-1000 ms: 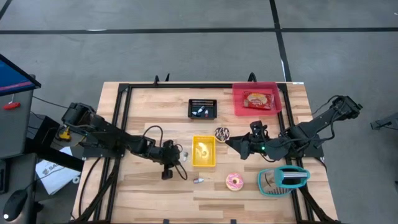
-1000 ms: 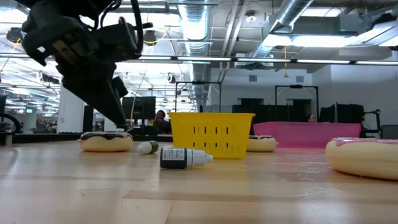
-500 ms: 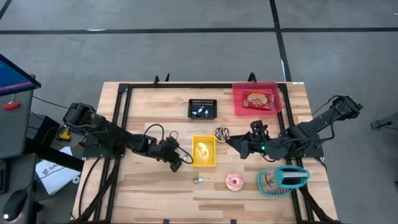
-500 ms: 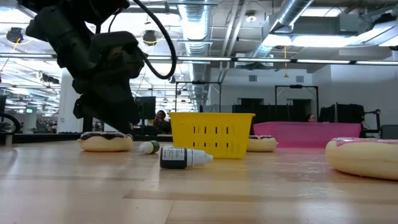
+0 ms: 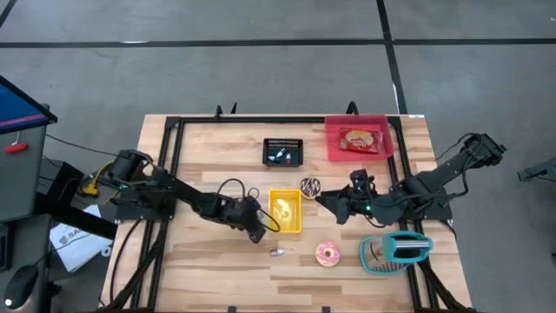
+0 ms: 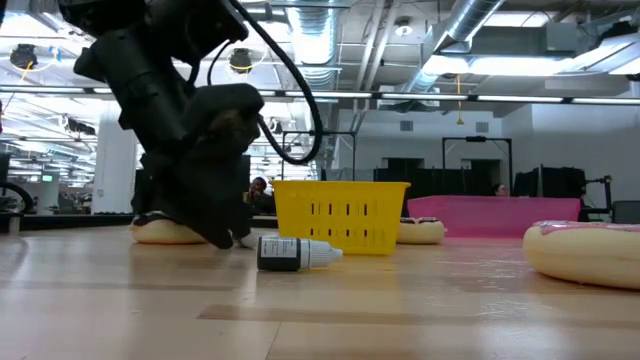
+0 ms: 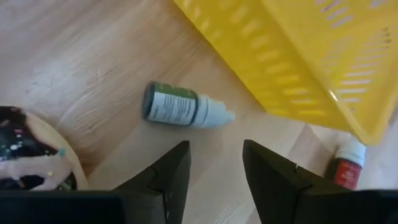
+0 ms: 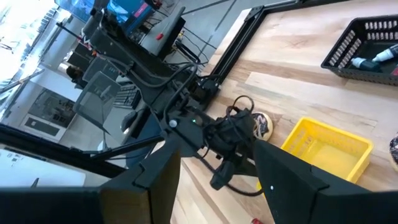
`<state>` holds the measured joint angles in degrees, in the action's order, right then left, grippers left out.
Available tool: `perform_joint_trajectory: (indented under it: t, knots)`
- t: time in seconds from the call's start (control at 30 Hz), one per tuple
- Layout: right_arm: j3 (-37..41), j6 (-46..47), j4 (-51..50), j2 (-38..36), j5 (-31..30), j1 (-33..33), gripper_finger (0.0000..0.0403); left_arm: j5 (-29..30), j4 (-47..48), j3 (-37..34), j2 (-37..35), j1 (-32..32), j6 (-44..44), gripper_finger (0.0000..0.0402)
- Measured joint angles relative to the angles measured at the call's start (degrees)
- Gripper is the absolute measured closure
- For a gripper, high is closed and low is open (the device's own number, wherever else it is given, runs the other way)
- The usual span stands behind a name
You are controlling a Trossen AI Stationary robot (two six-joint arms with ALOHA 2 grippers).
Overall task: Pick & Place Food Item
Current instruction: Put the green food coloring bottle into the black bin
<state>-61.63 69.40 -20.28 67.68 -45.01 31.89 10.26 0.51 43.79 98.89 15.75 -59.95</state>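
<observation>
My left gripper (image 5: 258, 232) (image 7: 214, 167) hangs open just above the table, beside the near left corner of the yellow basket (image 5: 285, 211). A small green-labelled bottle (image 7: 185, 112) lies on its side a little beyond the fingertips, untouched. A sprinkled chocolate donut (image 7: 28, 155) (image 6: 160, 232) rests flat on the table beside it. A pink-iced donut (image 5: 328, 254) lies near the front. A packaged food item (image 5: 359, 139) lies in the red tray (image 5: 334, 148). My right gripper (image 5: 324, 201) (image 8: 217, 168) waits open above the table, near another chocolate donut (image 5: 311, 186).
A dark, red-labelled bottle (image 6: 292, 252) (image 5: 278, 252) lies on its side toward the front, by the basket. A black basket (image 5: 283, 152) stands at the back. A teal object (image 5: 395, 250) sits near the front right. Bare wood lies front left.
My left gripper has gone toward the table's right edge and down, closing in on the yellow basket's corner. It has rolled about its own axis, and its fingers, together a second ago, now stand apart. Nothing on the table has moved.
</observation>
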Motion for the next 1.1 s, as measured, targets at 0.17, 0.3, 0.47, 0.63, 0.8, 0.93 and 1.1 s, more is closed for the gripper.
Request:
perform_joint_trajectory:
  t: [0.17,0.3,0.47,0.63,0.8,0.93,1.1]
  knots:
    - [0.0,0.47,-0.21,0.0,-0.03,0.99,0.0207,1.21,0.72,0.48,0.33,-0.09,-3.75,0.0254]
    - [0.0,0.49,-0.25,0.0,0.09,1.15,0.0207,0.71,1.0,0.39,-0.35,-0.07,-4.73,0.0254]
    - [0.0,0.49,-0.25,0.0,1.21,1.14,0.0207,-2.66,1.79,0.13,-6.04,-0.03,-0.39,0.0254]
    - [0.0,0.05,-0.23,0.0,1.48,1.52,0.0207,-2.49,7.18,0.26,-14.93,0.02,15.11,0.0251]
    - [0.0,-0.28,-0.28,0.0,1.44,1.49,0.0207,-1.44,9.4,0.26,-17.64,0.05,45.12,0.0224]
    - [0.0,-0.38,-0.19,0.0,0.85,1.43,0.0207,-1.45,9.28,0.26,-14.69,-2.03,58.13,0.0182]
    - [0.0,1.06,-0.24,0.0,-0.14,1.47,0.0207,-2.81,7.91,0.24,-10.68,-4.74,57.62,0.0142]
